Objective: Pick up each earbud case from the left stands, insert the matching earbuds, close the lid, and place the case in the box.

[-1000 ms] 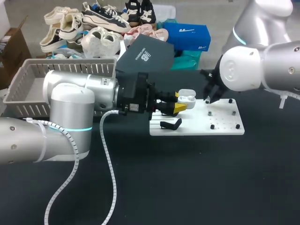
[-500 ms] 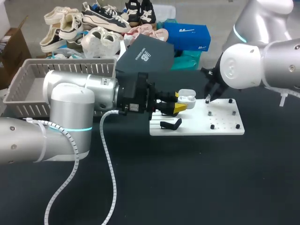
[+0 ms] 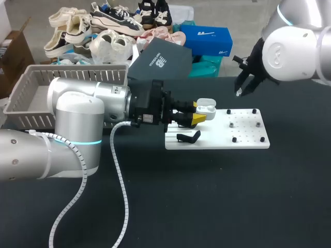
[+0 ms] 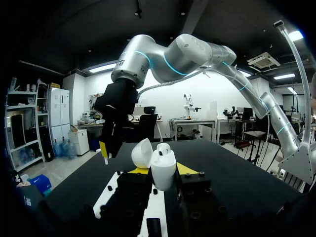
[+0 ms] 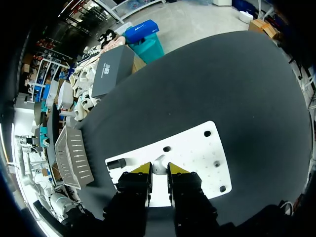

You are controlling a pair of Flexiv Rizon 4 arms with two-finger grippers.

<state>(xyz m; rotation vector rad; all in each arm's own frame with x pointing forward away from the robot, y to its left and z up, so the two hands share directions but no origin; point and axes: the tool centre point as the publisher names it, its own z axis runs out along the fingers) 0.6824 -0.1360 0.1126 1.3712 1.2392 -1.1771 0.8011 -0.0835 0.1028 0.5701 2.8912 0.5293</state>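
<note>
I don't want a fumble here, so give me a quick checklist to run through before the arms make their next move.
1. Case gripped by left end effector: ok, a yellow finger on each side.
2. Lid open: ok.
3. Earbud in right end effector: ok, a small white piece sits between its tips.
4. Right end effector lined up over case: not ok, it hangs off to one side, above the board's far edge.
5. Free slot in case: cannot tell.
</note>
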